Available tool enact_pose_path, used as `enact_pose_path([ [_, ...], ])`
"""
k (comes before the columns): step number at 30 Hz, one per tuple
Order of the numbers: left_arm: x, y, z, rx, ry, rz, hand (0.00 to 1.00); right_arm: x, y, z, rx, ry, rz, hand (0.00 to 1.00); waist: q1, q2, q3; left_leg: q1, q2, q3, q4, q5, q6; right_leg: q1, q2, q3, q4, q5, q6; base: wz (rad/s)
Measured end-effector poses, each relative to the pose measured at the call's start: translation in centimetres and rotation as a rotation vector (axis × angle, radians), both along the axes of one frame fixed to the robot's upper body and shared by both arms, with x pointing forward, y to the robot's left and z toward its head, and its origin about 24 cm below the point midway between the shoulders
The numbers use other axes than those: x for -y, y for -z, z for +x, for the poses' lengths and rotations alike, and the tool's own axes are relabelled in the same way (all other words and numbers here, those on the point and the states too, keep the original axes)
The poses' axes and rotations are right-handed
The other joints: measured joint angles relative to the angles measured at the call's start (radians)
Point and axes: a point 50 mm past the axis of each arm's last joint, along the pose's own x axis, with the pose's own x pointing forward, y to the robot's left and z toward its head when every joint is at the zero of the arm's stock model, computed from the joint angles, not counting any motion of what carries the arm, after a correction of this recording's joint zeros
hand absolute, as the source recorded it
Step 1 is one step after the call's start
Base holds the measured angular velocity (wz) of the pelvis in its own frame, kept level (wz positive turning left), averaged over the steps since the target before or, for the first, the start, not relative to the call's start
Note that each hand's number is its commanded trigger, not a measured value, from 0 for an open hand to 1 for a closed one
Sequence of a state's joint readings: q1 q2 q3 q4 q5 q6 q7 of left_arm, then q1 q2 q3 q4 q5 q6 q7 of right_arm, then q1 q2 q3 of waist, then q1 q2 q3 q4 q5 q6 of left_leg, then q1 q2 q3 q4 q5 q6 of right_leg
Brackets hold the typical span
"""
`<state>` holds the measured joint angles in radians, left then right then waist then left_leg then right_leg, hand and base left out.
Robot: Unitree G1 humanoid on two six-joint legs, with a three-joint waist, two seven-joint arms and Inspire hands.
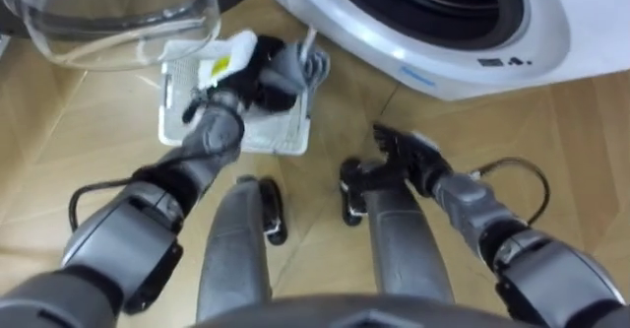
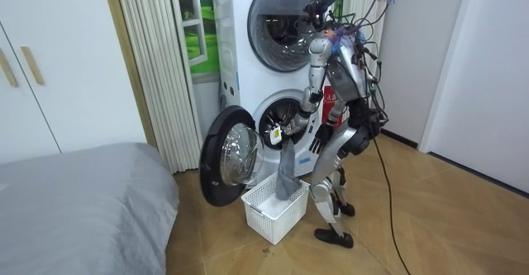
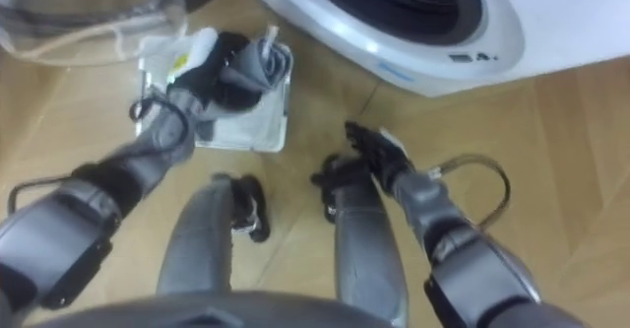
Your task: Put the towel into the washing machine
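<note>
Your left hand [image 1: 251,77] is clenched round the top of the grey towel [image 1: 290,67], and the bunched cloth sticks out of the grip on the right side of the fingers. The hand holds it above the white basket [image 1: 271,131], which stands on the wooden floor [image 1: 89,141] just left of the robot's feet and near the front of the washing machine [image 1: 443,57].

In the room view the towel hangs straight down from that hand, and its lower end reaches into the basket. It is outside the drum. It hangs just in front of and a little below the lower machine's round opening.

The machine's door [image 1: 118,18] is swung wide open to the left, and its clear bowl-shaped glass sits at the far left of the eye views, beyond the basket.

Your right hand [image 1: 409,156] is low on the right, above the right leg and well apart from the towel. Its fingers are relaxed and loosely spread, and it holds nothing.

The robot stands upright facing the stacked machines, with its feet close to the basket. A grey bed [image 2: 83,201] lies well off to the room view's left.
</note>
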<state>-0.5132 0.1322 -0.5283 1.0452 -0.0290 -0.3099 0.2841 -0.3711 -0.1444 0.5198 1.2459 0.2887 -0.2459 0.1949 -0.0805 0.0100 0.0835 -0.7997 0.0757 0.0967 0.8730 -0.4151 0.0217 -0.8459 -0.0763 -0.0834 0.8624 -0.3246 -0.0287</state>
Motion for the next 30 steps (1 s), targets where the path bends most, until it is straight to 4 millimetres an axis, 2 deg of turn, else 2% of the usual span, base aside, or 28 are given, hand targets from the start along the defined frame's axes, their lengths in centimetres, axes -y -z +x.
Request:
enact_pose_path([
  [2, 0.6, 0.0, 0.0, -0.064, -0.017, -0.196, 1.0, -1.0, -0.5, 0.7, 0.026, -0.051, -0.009, 0.0, 0.001, -0.002, 0.0001, 0.003, -0.002, -0.004, -0.021, 0.01, -0.002, 0.004, -0.001, -0.004, -0.024, 0.004, -0.002, 0.06],
  [3, 0.8, 0.0, 0.0, -0.079, -0.015, -0.239, 1.0, -1.3, -0.6, 0.9, 0.028, -0.056, -0.008, 0.0, 0.0, -0.002, -0.0001, 0.003, -0.003, -0.004, -0.026, 0.015, -0.002, 0.005, -0.002, -0.005, -0.03, 0.006, -0.003, 0.04],
  [5, 2.1, 0.4, -0.6, -0.152, 0.019, -0.411, 1.0, -2.2, -0.8, 1.2, 0.041, -0.082, -0.005, 0.0, 0.001, -0.003, -0.0003, 0.001, -0.006, -0.01, -0.04, 0.023, -0.004, 0.006, -0.012, -0.027, -0.033, 0.013, -0.006, 0.07],
  [9, 3.5, 0.9, -2.0, -0.22, 0.09, -0.593, 1.0, -3.3, -0.9, 1.1, 0.046, -0.075, 0.028, 0.0, 0.003, -0.012, -0.0034, -0.008, -0.005, -0.019, -0.04, 0.027, -0.006, 0.006, -0.012, -0.04, -0.05, 0.014, -0.008, 0.05],
  [11, 3.5, 1.5, -2.6, -0.27, 0.078, -0.694, 1.0, -3.1, -0.6, 0.8, 0.042, -0.05, 0.023, 0.0, 0.0, -0.026, -0.0121, -0.017, -0.003, -0.027, -0.04, 0.032, -0.008, 0.008, -0.011, -0.052, -0.066, 0.017, -0.012, 0.0],
  [14, 3.9, 1.9, -3.2, -0.321, 0.09, -0.808, 1.0, -2.8, -0.4, 0.4, 0.03, -0.022, 0.021, 0.0, -0.008, -0.039, -0.0206, -0.024, -0.001, -0.042, -0.045, 0.041, -0.007, 0.023, -0.008, -0.074, -0.094, 0.029, -0.012, 0.11],
  [16, 4.3, 2.1, -3.6, -0.348, 0.113, -0.85, 1.0, -2.7, -0.2, 0.2, 0.029, -0.01, 0.014, 0.0, -0.01, -0.041, -0.0229, -0.012, 0.001, -0.044, -0.055, 0.047, -0.004, 0.046, -0.007, -0.085, -0.116, 0.038, -0.009, 0.1],
  [19, 4.5, 2.5, -4.1, -0.387, 0.122, -0.91, 1.0, -2.4, 0.1, -0.2, 0.025, 0.016, -0.009, 0.0, -0.007, -0.042, -0.0377, 0.014, -0.004, -0.047, -0.084, 0.059, 0.003, 0.077, -0.009, -0.09, -0.153, 0.052, 0.0, 0.06],
  [20, 4.7, 2.3, -4.1, -0.393, 0.132, -0.925, 1.0, -2.3, 0.1, -0.2, 0.03, 0.028, -0.017, 0.0, -0.005, -0.041, -0.039, 0.023, -0.006, -0.046, -0.098, 0.064, 0.006, 0.087, -0.01, -0.091, -0.165, 0.06, 0.001, 0.05],
  [21, 4.8, 2.3, -4.1, -0.395, 0.14, -0.931, 1.0, -2.3, 0.1, -0.1, 0.033, 0.036, -0.022, 0.31, -0.003, -0.041, -0.039, 0.027, -0.008, -0.046, -0.104, 0.067, 0.006, 0.091, -0.011, -0.092, -0.17, 0.063, 0.002, 0.09],
  [22, 5.0, 2.2, -4.1, -0.399, 0.156, -0.938, 1.0, -2.1, 0.0, 0.0, 0.04, 0.052, -0.032, 0.72, -0.005, -0.041, -0.0395, 0.034, -0.017, -0.046, -0.115, 0.074, 0.008, 0.097, -0.012, -0.094, -0.171, 0.066, 0.004, 0.1],
  [23, 5.1, 2.2, -4.2, -0.41, 0.16, -0.954, 1.0, -1.9, 0.0, 0.0, 0.042, 0.066, -0.038, 1.0, -0.003, -0.041, -0.0398, 0.042, -0.02, -0.045, -0.118, 0.075, 0.009, 0.103, -0.016, -0.096, -0.169, 0.066, 0.004, 0.09],
  [27, 5.2, 2.6, -4.5, -0.448, 0.125, -1.019, 1.0, -1.9, -0.1, 0.1, 0.059, 0.086, -0.067, 1.0, -0.001, -0.036, -0.0428, 0.053, -0.02, -0.044, -0.119, 0.075, 0.009, 0.112, -0.025, -0.106, -0.169, 0.066, 0.005, 0.01],
  [30, 5.2, 3.1, -5.1, -0.483, 0.074, -1.091, 1.0, -1.9, -0.1, 0.1, 0.084, 0.077, -0.124, 1.0, 0.004, -0.023, -0.0515, 0.065, -0.02, -0.042, -0.125, 0.076, 0.009, 0.121, -0.025, -0.105, -0.171, 0.067, 0.004, 0.0],
])
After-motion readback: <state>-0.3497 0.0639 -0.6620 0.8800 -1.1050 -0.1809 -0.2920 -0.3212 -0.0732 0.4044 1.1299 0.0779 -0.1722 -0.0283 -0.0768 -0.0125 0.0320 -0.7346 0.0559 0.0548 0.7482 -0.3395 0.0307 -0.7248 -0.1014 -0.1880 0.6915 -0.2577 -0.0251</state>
